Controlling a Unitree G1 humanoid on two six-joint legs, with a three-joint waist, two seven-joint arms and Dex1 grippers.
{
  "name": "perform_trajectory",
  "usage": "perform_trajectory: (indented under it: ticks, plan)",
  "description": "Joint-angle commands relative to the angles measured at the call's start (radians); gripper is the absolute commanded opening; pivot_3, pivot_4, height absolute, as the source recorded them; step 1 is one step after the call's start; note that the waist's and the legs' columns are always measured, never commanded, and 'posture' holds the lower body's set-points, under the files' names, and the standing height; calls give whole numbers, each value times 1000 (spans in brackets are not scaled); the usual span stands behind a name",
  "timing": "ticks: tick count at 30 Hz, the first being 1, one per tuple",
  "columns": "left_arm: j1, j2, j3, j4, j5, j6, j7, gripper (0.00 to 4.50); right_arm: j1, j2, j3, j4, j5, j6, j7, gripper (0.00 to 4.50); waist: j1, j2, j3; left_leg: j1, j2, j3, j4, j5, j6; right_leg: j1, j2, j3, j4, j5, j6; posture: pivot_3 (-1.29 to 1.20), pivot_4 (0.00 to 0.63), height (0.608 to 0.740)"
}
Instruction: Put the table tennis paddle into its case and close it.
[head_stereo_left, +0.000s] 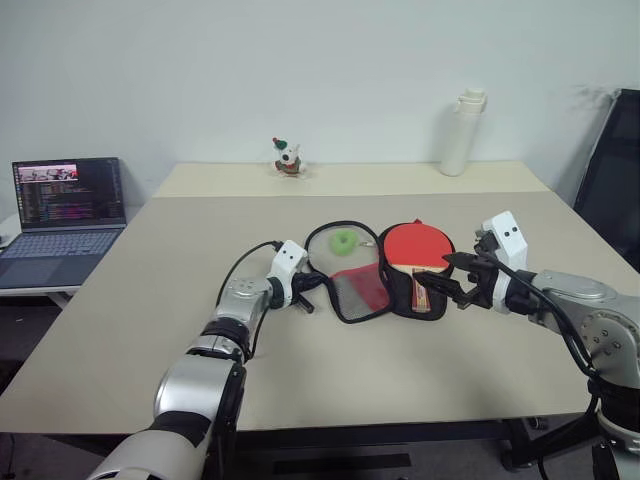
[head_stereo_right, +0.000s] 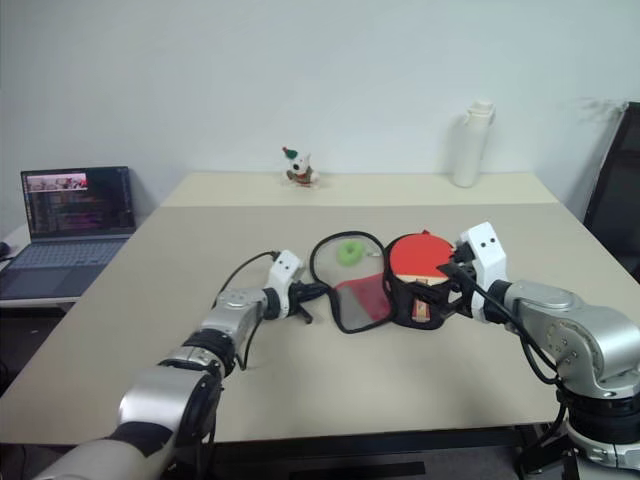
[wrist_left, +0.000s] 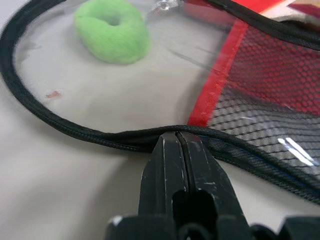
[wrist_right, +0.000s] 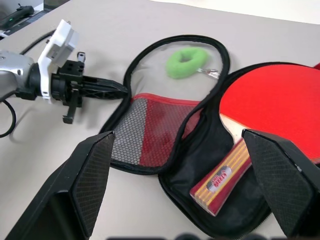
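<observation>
Paddle (wrist_right: 270, 100) sits in the open black half of the case (wrist_right: 200, 150), red face up, wooden handle (wrist_right: 222, 177) running out toward the case's narrow end. Case lies unzipped and spread flat, roughly mid-table (head_stereo_left: 140, 300). Its other flap is folded out beside the paddle, toward the robot's left: clear window with a black zip edge, red panel with black mesh (wrist_right: 150, 130) at the near end. A green foam ring (wrist_left: 112, 32) lies behind that clear window, at about 10 o'clock from the paddle face.

Left gripper (wrist_left: 177, 147): jaws fully closed, tips pressed against the black zip edge of the clear flap at its near-left rim. Can't tell if any fabric or cord is actually pinched between them. From the head camera, the left gripper lies at 9 o'clock of the case, low over the table.

Right gripper (head_stereo_left: 452, 278): jaws wide open, holding nothing, hovering over the paddle's handle end at 3 o'clock of the case; clear air between both fingers (wrist_right: 85, 185) and the case.

Rest of scene: open laptop (head_stereo_left: 65, 215) on a separate surface off the table's left edge, small figurine (head_stereo_left: 288, 158) at 12 o'clock on the far table, white bottle (head_stereo_left: 463, 132) at about 1 o'clock, black chair (head_stereo_left: 612, 170) at far right.
</observation>
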Motion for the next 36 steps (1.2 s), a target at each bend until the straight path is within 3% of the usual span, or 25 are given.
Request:
perform_trajectory:
  ticks: [1,23,29,36]
  plan:
    - [-57,-26,12,-11,-8,-21,0,23,1,-6,-29,-40,13,-8,-7,4500,2,0,0,0,0,0,0,0,0,0,0,0,0,0,0,0,150,740]
    - [-271,-235,14,25,11,-68,24,23,41,-36,-64,-82,12,3,-29,4500,13,0,0,-1,-1,0,0,0,0,0,0,0,-1,0,1,0,150,740]
    - [-345,-342,2,56,40,-58,62,23,89,-82,-152,-147,37,59,-42,4500,16,0,0,-3,-3,0,0,0,0,0,0,-1,-2,-1,2,0,150,740]
    - [-382,-391,8,69,49,-64,74,23,157,-109,-255,-216,63,120,-71,4500,9,0,0,-1,-3,0,0,0,0,-1,1,0,-1,-1,2,0,150,740]
